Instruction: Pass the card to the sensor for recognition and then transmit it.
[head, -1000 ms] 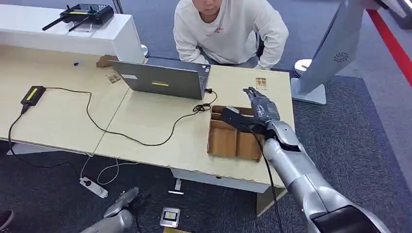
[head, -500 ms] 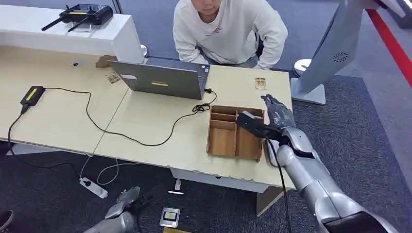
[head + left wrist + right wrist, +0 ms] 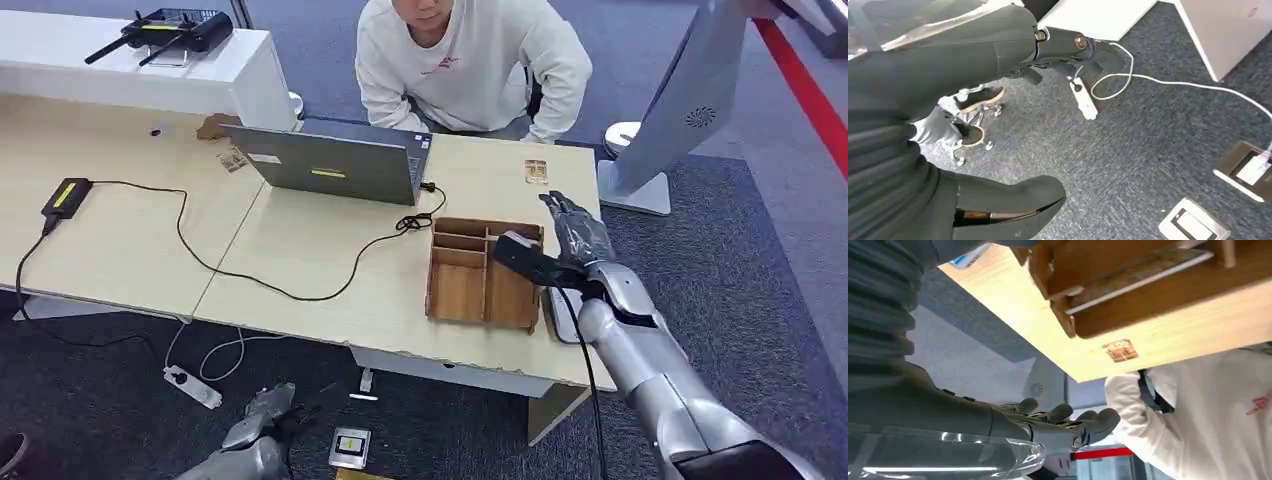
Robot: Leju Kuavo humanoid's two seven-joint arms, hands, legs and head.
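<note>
My right hand (image 3: 568,238) hovers over the right end of the table, just past the wooden tray (image 3: 458,290), with fingers stretched out and nothing in it. In the right wrist view the same hand (image 3: 1063,421) is bare, and a flat pale card (image 3: 1140,271) lies inside the tray (image 3: 1158,305). A small brown card (image 3: 537,171) lies on the table beyond the hand. A pale flat device lies under my forearm beside the tray. The black power adapter with a yellow strip sits far left. My left hand (image 3: 256,437) hangs low over the floor, fingers (image 3: 1073,47) apart and holding nothing.
A person in white (image 3: 470,60) sits behind the table, facing a grey laptop (image 3: 335,165). A black cable (image 3: 260,280) runs from the power adapter across the table. A monitor stand (image 3: 640,190) is at the right. A power strip (image 3: 193,386) lies on the carpet.
My right hand has moved right, from above the tray to the table's right edge, and has slowed. The left hand has barely shifted.
</note>
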